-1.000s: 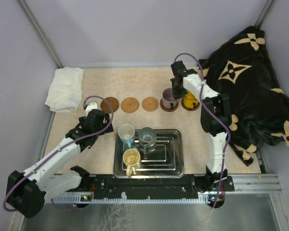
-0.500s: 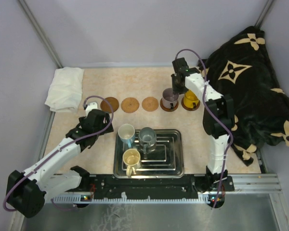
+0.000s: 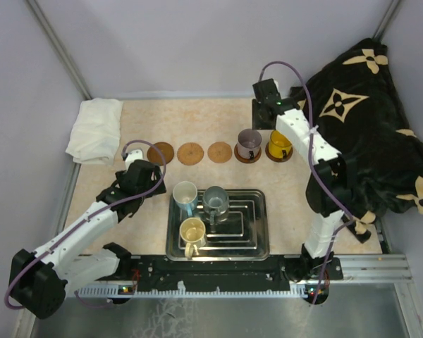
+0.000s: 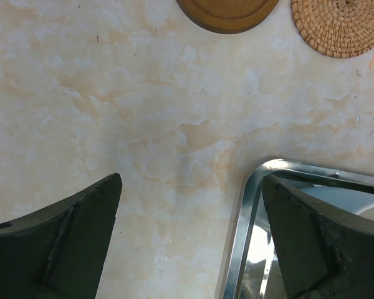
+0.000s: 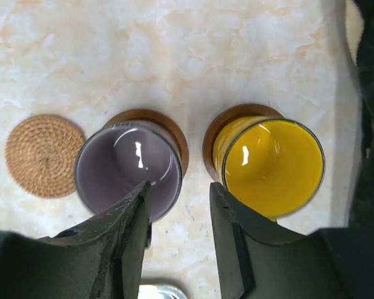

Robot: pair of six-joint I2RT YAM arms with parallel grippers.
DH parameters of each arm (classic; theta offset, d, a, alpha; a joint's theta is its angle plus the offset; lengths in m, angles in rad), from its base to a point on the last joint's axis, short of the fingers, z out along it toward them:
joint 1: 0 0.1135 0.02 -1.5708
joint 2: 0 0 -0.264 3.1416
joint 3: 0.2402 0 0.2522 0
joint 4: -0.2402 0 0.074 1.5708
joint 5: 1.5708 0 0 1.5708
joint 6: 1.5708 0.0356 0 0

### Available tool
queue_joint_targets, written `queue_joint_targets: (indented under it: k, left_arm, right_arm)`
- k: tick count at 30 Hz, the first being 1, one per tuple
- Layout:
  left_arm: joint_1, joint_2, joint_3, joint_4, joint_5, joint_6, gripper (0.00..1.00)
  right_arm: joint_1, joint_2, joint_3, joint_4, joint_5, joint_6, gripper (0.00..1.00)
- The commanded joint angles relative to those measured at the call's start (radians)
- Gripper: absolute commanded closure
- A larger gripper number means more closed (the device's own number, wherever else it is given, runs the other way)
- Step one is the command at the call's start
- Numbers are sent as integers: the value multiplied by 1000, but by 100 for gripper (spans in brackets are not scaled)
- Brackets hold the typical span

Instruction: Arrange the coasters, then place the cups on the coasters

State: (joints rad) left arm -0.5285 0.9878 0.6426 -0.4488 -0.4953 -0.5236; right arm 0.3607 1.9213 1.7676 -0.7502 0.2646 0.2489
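Three bare coasters (image 3: 160, 152) (image 3: 189, 153) (image 3: 219, 152) lie in a row. To their right, a purple-grey cup (image 3: 249, 144) and an orange-yellow cup (image 3: 278, 144) each stand on a dark coaster (image 5: 177, 128). My right gripper (image 5: 181, 187) hovers open above the gap between these two cups, holding nothing; from above it shows behind them (image 3: 266, 113). A white-blue cup (image 3: 185, 195), a grey-blue cup (image 3: 215, 201) and a cream cup (image 3: 192, 231) stand in the steel tray (image 3: 257, 243). My left gripper (image 4: 191, 180) is wide open over bare table by the tray's far-left corner (image 4: 243, 212).
A folded white cloth (image 3: 95, 129) lies at the far left. A black blanket with cream flowers (image 3: 366, 120) is heaped along the right side, close to the yellow cup. Walls close in the back and both sides.
My right gripper has opened, let go of the purple-grey cup on its coaster, and drawn up and back from it. The left arm has stayed still.
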Motion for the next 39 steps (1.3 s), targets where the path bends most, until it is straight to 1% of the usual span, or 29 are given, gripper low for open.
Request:
queue_joint_targets:
  k: [1, 3, 4, 10, 12, 15, 19, 24, 31, 39]
  left_arm:
    - [1, -9, 7, 15, -5, 4, 0]
    - [1, -10, 6, 15, -5, 3, 0]
    - [0, -11, 5, 15, -3, 3, 0]
    - [1, -26, -6, 15, 3, -1, 0]
    - [1, -30, -11, 15, 5, 0, 0]
    - [2, -29, -11, 13, 10, 0, 0]
    - [0, -29, -6, 10, 15, -1, 0]
    - [0, -49, -7, -5, 16, -8, 0]
    - [1, -79, -23, -20, 6, -10, 0]
    - [0, -64, -21, -11, 13, -14, 0]
  right_arm:
    - [59, -198, -75, 46, 70, 57, 54]
    - [97, -255, -136, 52, 87, 86, 49]
    - [121, -321, -171, 54, 91, 101, 47]
    - [277, -526, -422, 61, 98, 254, 42]
    - [334, -576, -501, 68, 89, 311, 39]
    - [440, -612, -588, 73, 97, 386, 39]
    - [537, -582, -625, 64, 126, 435, 40]
    - [591, -500, -594, 44, 147, 454, 40]
    - [599, -426, -589, 58, 118, 460, 41]
    - [605, -395, -591, 98, 89, 453, 44]
